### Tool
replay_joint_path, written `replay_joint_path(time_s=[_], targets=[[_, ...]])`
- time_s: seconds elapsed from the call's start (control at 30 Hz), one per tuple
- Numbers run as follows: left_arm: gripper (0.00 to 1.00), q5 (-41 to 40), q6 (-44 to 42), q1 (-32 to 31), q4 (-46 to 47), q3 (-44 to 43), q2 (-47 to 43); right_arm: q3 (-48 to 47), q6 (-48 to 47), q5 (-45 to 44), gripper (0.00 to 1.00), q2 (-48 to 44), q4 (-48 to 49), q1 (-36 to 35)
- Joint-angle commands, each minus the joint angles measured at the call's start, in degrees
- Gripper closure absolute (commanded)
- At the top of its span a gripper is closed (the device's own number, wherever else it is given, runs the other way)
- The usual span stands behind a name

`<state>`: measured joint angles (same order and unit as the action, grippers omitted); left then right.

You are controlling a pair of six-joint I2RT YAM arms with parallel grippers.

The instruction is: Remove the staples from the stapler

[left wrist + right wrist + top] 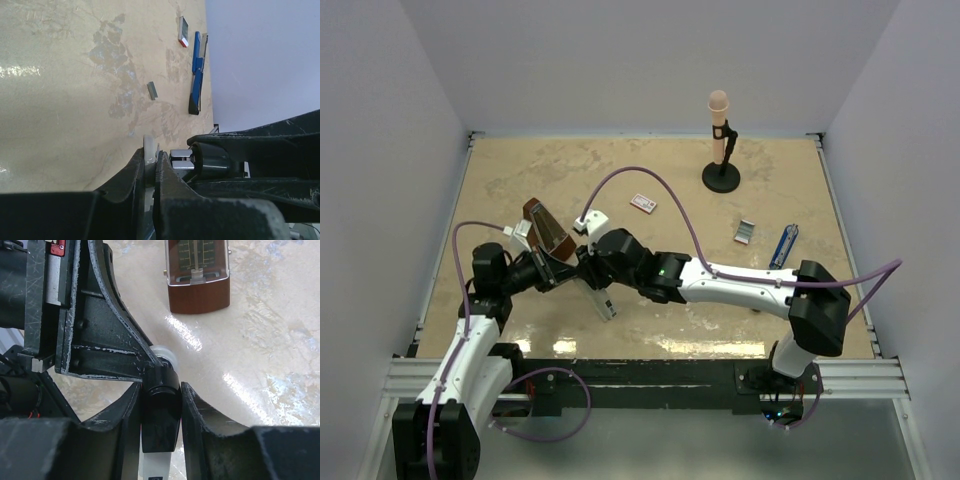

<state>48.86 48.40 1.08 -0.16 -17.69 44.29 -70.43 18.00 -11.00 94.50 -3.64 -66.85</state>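
One strip of staples (151, 91) lies loose on the bench (60, 100), well apart from the stapler (160, 407), roughly between it and the blue tool (196, 75) by the wall. Stapler sits between my two hands: left hand (151, 162) clenched on its thin pale edge, right hand (161, 390) clamped either side of its black end. Metronome (198, 277) stands just beyond them, microphone stand (721, 150) near the bench's far edge.

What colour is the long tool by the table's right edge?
The tool is blue; clearest in the left wrist view.
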Motion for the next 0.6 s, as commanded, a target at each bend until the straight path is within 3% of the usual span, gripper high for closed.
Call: replay_joint_path(time_s=[0.0,0.13,0.4,0.57], targets=[[1.00,2.47,1.17,-0.29,2.46,-3.66,-0.53,0.03,0.11,-3.75,0.81,-2.29,2.67,0.14],[1.00,-1.04,-0.15,-0.20,-3.86,-4.63,1.41,1.88,0.02,-5.87,0.83,-5.89,1.18,0.49],[1.00,-4.39,2.22,-0.20,-6.60,-5.86,1.50,13.02,3.70,-4.56,0.82,-18.46,-0.75,1.81],[1.00,-2.89,9.51,-0.03,1.98,-6.12,-0.87,21.38,9.85,-2.89,0.77,-28.30,-3.12,1.72]])
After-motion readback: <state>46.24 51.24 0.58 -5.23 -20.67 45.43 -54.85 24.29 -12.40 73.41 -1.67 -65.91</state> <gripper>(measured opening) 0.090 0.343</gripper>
